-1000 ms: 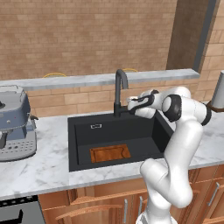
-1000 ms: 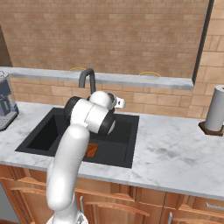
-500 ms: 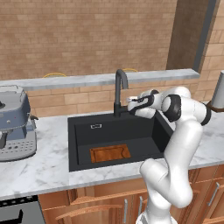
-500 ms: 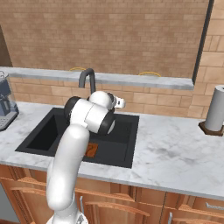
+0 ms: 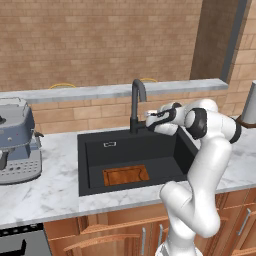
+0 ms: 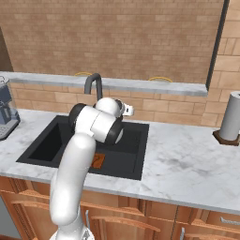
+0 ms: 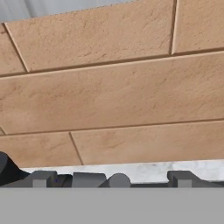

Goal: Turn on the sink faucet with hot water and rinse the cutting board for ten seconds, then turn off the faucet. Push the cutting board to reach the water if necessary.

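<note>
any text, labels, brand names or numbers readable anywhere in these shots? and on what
None: no readable word, number or brand in any view.
The coffee machine shows no legible marking.
The silver overflow plate in the sink is too small to tell whether it bears any.
The paper towel roll, brick wall and cutting board are plain.
</note>
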### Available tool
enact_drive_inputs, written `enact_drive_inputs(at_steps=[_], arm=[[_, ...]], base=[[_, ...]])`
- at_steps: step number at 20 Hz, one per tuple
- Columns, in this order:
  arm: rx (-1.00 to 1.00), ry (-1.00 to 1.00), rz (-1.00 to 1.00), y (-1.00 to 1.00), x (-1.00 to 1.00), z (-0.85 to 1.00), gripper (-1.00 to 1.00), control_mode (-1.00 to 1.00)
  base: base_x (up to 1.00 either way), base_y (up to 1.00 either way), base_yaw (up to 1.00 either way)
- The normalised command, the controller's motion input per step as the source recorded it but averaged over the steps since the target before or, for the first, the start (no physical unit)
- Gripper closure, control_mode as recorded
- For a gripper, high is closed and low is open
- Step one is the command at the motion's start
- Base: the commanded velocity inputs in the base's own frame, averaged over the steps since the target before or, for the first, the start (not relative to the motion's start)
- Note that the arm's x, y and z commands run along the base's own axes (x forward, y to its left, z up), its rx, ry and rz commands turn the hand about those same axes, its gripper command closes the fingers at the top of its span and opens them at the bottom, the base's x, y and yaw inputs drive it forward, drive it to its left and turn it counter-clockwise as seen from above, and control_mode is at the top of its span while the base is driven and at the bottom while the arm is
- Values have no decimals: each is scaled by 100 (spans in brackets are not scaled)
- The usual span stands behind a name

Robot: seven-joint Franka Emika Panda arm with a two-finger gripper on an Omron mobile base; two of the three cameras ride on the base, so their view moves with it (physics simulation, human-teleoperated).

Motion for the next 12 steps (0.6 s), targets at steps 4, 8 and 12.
enact_drive_inputs(at_steps=[4, 8, 12], arm=[[0, 0, 0, -4, 0, -3, -100, -100], [4, 0, 0, -36, 0, 0, -100, -100], [5, 0, 0, -44, 0, 0, -100, -100]], base=[[0, 0, 0], [0, 0, 0], [0, 0, 0]])
